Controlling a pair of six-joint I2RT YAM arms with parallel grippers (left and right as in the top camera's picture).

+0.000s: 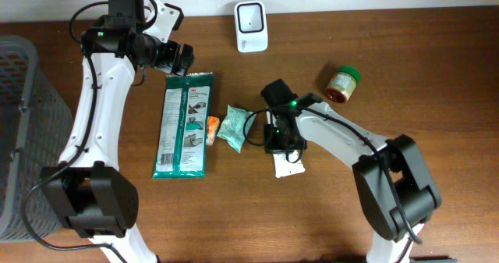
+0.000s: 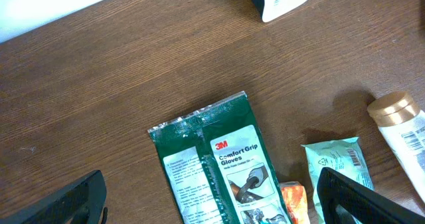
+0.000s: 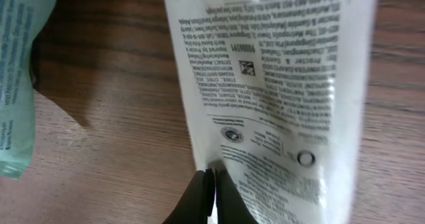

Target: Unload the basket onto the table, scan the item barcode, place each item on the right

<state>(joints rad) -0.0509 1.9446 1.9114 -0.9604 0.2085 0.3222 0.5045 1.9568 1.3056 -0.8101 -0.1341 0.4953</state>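
White printed squeeze tube (image 1: pixel 288 165) mid-table on brown wood tabletop (image 1: pixel 405 68), long axis pointing roughly toward white scanner (image 1: pixel 251 26) beyond. Far left: left gripper (image 1: pixel 185 58) spread wide, empty, above green glove pack (image 1: pixel 184 124). Centre: right gripper (image 3: pixel 209 199) nearer, closed, empty, over tube's face. Bare wood between tube and scanner.

"3M Comfort Grip Gloves" on green packet (image 2: pixel 212 164)

One each: glove pack (image 1: pixel 184 124), teal pouch (image 1: pixel 232 127), orange packet (image 1: pixel 212 128), white tube (image 1: pixel 288 165), green-lidded jar (image 1: pixel 342 83), white scanner (image 1: pixel 251 26), grey mesh basket (image 1: pixel 17 68).
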